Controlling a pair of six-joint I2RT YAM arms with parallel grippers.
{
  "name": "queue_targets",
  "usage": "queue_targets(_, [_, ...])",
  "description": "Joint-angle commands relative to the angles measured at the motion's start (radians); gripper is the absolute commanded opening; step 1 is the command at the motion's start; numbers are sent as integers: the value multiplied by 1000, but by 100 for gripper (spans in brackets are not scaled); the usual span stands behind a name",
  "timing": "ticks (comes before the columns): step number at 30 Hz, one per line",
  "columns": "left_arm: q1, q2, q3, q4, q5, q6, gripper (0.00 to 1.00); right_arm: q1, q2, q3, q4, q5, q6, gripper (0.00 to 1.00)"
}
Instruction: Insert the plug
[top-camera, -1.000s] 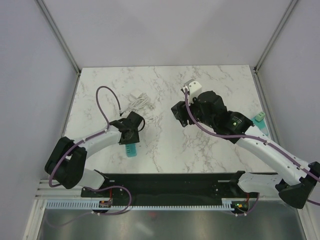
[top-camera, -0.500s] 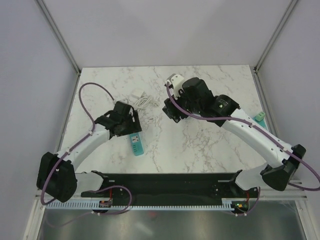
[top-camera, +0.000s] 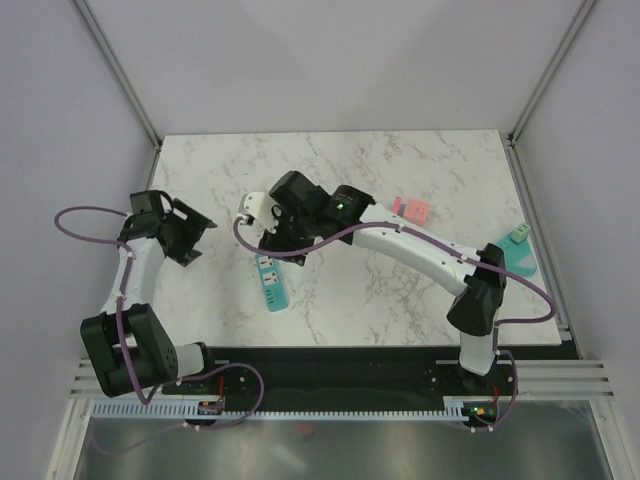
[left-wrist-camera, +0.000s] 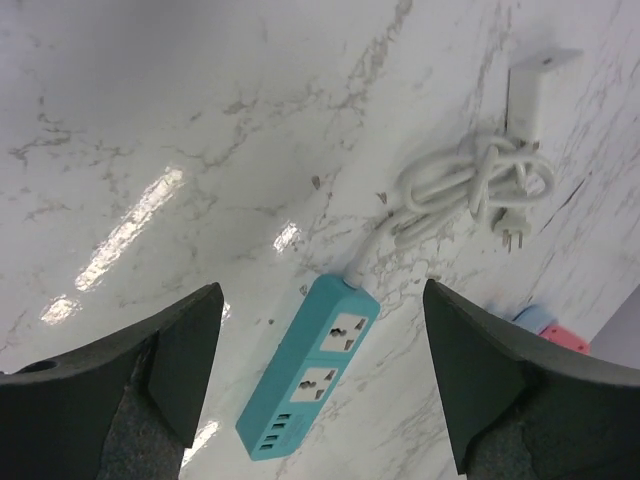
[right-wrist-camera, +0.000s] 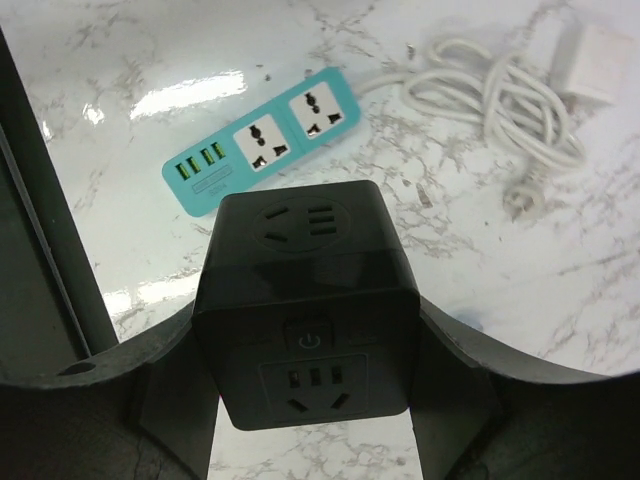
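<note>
A teal power strip (top-camera: 270, 284) (left-wrist-camera: 310, 365) (right-wrist-camera: 265, 140) with two sockets and a row of USB ports lies flat on the marble table. Its white cord (left-wrist-camera: 470, 185) (right-wrist-camera: 500, 95) is coiled beside it and ends in a pronged plug (left-wrist-camera: 515, 232) (right-wrist-camera: 525, 205) lying free on the table. My right gripper (top-camera: 284, 240) (right-wrist-camera: 310, 370) is shut on a black cube socket adapter (right-wrist-camera: 310, 300) and hovers just beyond the strip's cord end. The cube's underside is hidden. At the table's left edge, apart from the strip, my left gripper (top-camera: 194, 238) (left-wrist-camera: 322, 295) is open and holds nothing.
A white adapter block (left-wrist-camera: 530, 85) (right-wrist-camera: 595, 55) lies past the coiled cord. Pink and blue pieces (top-camera: 410, 208) (left-wrist-camera: 550, 332) sit right of the middle. A teal object (top-camera: 518, 255) rests at the table's right edge. Grey walls and frame posts enclose the table.
My left gripper let go of the strip, opened and swung away to the table's left edge. My right arm carried the black cube leftward, over the spot by the strip's cord end.
</note>
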Motion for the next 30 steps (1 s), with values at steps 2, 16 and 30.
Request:
queue_targets(2, [84,17,-4,20,91,-126,98,30,82,100,-16,-110,-220,0])
queue_targets(16, [106,-12,-125,130,27,-120,100,68,380,300,-161,-148,-556,0])
queue_targets(30, [150,-57,-186,133,-84,-158,100,58,498,392,-176,-166,-511,0])
